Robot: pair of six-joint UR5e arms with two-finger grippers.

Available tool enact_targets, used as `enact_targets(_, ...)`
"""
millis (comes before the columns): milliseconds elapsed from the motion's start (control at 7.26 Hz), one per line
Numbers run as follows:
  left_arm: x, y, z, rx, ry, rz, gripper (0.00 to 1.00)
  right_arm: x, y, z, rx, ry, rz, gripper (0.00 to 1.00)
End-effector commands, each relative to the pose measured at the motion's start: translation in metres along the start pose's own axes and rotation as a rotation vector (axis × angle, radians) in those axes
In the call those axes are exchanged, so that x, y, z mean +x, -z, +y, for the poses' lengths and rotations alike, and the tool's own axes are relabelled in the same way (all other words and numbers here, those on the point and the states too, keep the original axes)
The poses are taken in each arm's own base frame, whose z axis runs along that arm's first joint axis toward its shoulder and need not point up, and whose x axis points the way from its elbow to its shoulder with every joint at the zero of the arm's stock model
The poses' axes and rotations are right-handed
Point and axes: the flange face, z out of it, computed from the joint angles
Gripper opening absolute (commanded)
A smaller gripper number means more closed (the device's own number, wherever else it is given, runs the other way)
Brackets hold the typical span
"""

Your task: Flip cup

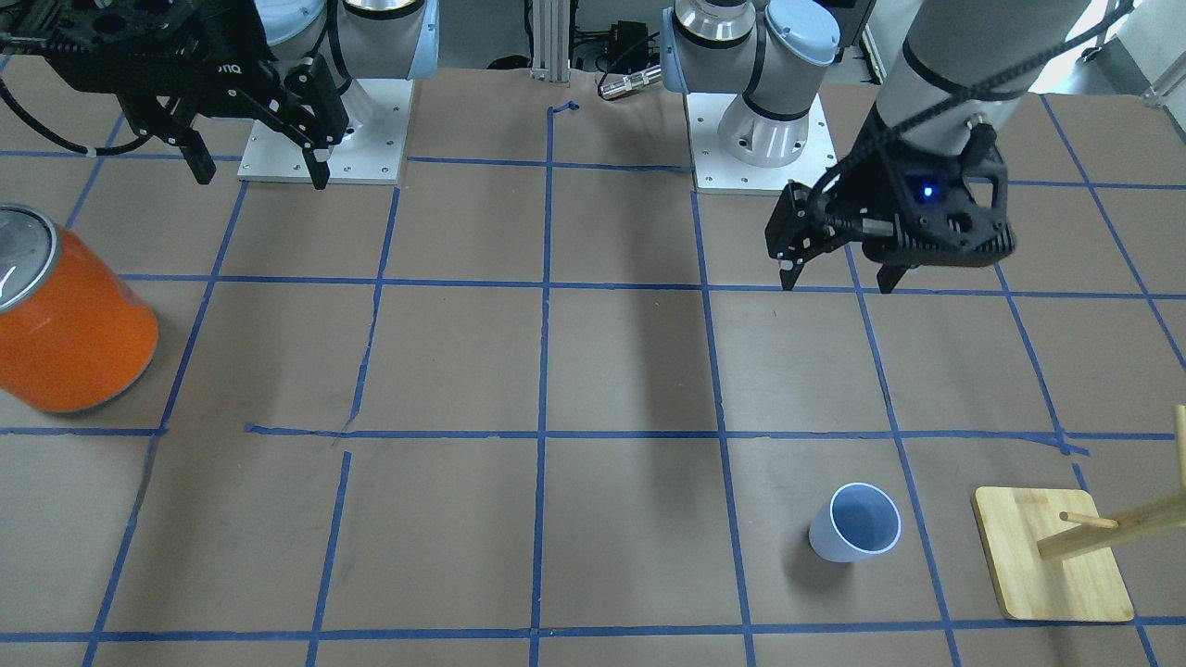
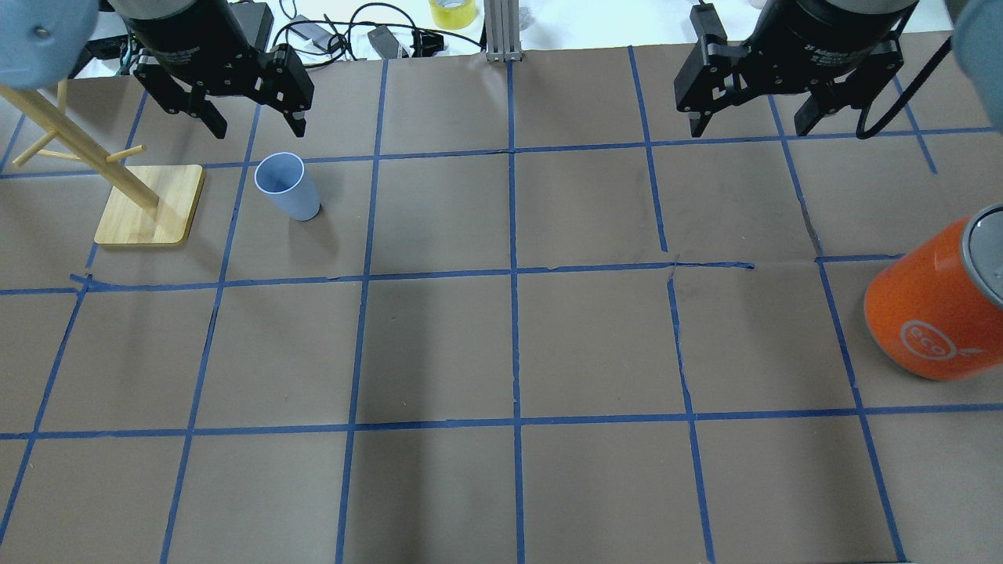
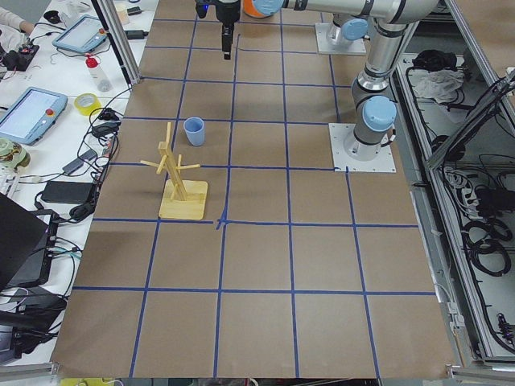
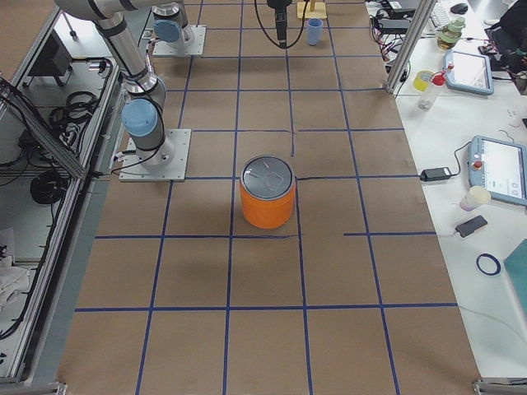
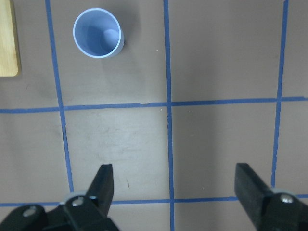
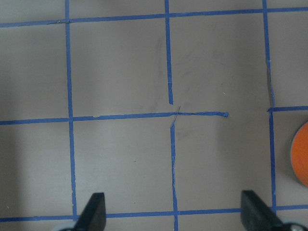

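Nearest the front-facing camera, the cup (image 1: 854,522) is seen standing on its base, rim up, on the blue-taped brown table (image 1: 630,371), near the flat bamboo base of a wooden mug tree (image 1: 1052,556) but not touching it. The left gripper (image 1: 839,278) is held above the table, apart from the cup, with its jaws spread wide and empty. The right gripper (image 1: 259,171) is likewise held wide and empty, and an orange can (image 1: 74,333) is placed on that arm's side, well apart from the cup.
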Motion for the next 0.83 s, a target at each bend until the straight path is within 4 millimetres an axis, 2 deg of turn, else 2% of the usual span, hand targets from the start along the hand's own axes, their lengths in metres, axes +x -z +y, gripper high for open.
enact_targets(0,-0.0003,-0.0072,0.0081,0.007,-0.007,-0.011,0.90,0.0002,-0.0010,0.0005,-0.010,0.002,0.002,1.00)
enact_targets(275,-0.0008,-0.0038,0.0104,0.015,-0.004,-0.009,0.92,0.0004,-0.0023,-0.0008,-0.010,0.001,0.005,1.00)
enact_targets(688,-0.0004,-0.0103,0.0064,0.002,0.000,-0.005,0.95,0.0013,-0.0029,-0.0025,-0.008,-0.002,0.009,1.00)
